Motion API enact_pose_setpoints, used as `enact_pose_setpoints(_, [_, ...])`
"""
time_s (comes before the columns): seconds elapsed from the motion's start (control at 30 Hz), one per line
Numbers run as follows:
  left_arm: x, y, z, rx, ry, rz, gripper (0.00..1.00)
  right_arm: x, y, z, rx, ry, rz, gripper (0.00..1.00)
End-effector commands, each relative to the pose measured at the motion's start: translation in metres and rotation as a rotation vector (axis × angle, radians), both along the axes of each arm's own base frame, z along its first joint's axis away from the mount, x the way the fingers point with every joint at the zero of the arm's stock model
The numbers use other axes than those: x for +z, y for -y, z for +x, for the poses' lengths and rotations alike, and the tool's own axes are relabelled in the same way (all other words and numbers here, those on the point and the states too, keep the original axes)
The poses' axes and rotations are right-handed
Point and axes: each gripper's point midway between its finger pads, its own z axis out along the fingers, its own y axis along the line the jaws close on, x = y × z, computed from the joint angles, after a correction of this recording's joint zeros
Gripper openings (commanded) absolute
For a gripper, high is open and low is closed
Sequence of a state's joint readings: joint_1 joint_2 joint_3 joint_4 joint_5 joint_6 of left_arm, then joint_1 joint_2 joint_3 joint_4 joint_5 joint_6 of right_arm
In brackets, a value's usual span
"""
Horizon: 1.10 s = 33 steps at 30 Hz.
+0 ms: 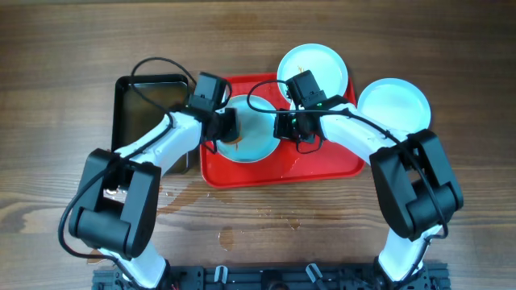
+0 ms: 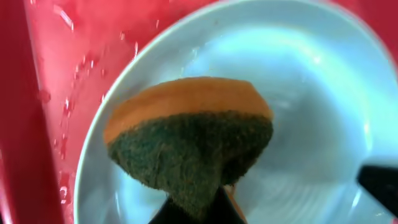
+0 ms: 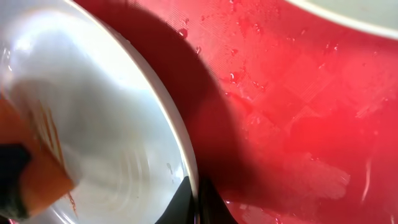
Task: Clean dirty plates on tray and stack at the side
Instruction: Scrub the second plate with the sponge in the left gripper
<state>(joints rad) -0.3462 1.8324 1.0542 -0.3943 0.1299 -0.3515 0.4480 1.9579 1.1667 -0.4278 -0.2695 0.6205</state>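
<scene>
Overhead view: left gripper sits centre-left of frame, at the left edge of the centre plate, clamped on a sponge. Left wrist view confirms: fingers pinch the sponge's lower end at bottom of frame, green scour face toward camera, orange backing beyond, plate bowl directly behind. Sponge-to-plate contact: touching or v. near, can't tell which.

Right gripper is opposite, at the plate's right edge. Right wrist view: jaws closed onto the rim at bottom centre of frame, one finger each side, so the plate is pinned. Rim on this side appears lifted off the tray, w/ dark shadow under it. Tilt is judged, not confirmed.

Key relation: brown smear shows at left of right wrist frame, just above the sponge. Dirt thus lies beside the sponge, toward plate centre, i.e. rightward of the left gripper in overhead frame. Left arm is nearer & carries the tool; right arm is committed to holding. Wipe should run left-to-right across the bowl, toward the right gripper.

Elsewhere: upper plate overlaps the tray's top edge. Right-hand plate lies off the tray, at right. Black pan lies left of the tray.
</scene>
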Motion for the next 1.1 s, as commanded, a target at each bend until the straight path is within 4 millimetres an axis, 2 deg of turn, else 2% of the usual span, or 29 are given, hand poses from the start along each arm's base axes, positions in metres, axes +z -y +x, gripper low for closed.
enact_pose_setpoints(0.0, [-0.018, 0.009, -0.030, -0.117, -0.098, 0.009, 0.04, -0.017, 0.002, -0.007, -0.008, -0.044, -0.016, 0.04])
enact_pose_setpoints(0.13, [-0.020, 0.028, -0.049, -0.204, -0.130, 0.014, 0.04, -0.017, 0.002, -0.007, -0.008, -0.042, -0.014, 0.04])
enact_pose_setpoints(0.2, [-0.017, 0.042, -0.046, -0.239, -0.094, -0.009, 0.04, -0.017, 0.002, -0.007, -0.007, -0.042, -0.015, 0.04])
enact_pose_setpoints(0.27, [-0.013, 0.048, -0.033, -0.239, -0.030, -0.013, 0.04, -0.017, 0.002, -0.008, -0.007, -0.045, -0.016, 0.04])
enact_pose_setpoints(0.47, [-0.004, 0.010, 0.025, -0.062, 0.158, 0.086, 0.04, -0.017, 0.002, -0.008, -0.007, -0.044, -0.016, 0.04])
enact_pose_setpoints(0.6, [-0.014, -0.007, 0.045, -0.005, 0.190, 0.090, 0.04, -0.017, 0.002, -0.008, -0.007, -0.045, -0.016, 0.04])
enact_pose_setpoints(0.63, [-0.022, -0.010, 0.043, -0.002, 0.168, 0.092, 0.04, -0.017, 0.002, -0.008, -0.007, -0.045, -0.016, 0.04])
enact_pose_setpoints(0.7, [-0.034, -0.010, 0.026, -0.022, 0.082, 0.076, 0.04, -0.017, 0.002, -0.007, -0.007, -0.042, -0.015, 0.04])
enact_pose_setpoints(0.73, [-0.040, -0.003, 0.005, -0.054, -0.017, 0.033, 0.04, -0.016, 0.002, -0.007, -0.007, -0.041, -0.015, 0.04])
enact_pose_setpoints(0.8, [-0.037, 0.007, -0.018, -0.089, -0.141, -0.031, 0.04, -0.016, 0.001, -0.007, -0.007, -0.039, -0.013, 0.04])
enact_pose_setpoints(0.9, [-0.013, 0.031, -0.048, -0.135, -0.322, -0.172, 0.04, -0.016, 0.001, -0.006, -0.007, -0.039, -0.012, 0.04])
enact_pose_setpoints(0.97, [-0.001, 0.041, -0.055, -0.150, -0.371, -0.234, 0.04, -0.016, 0.001, -0.006, -0.006, -0.039, -0.013, 0.04])
enact_pose_setpoints(1.07, [-0.002, 0.043, -0.050, -0.152, -0.355, -0.247, 0.04, -0.017, 0.002, -0.007, -0.006, -0.043, -0.015, 0.04])
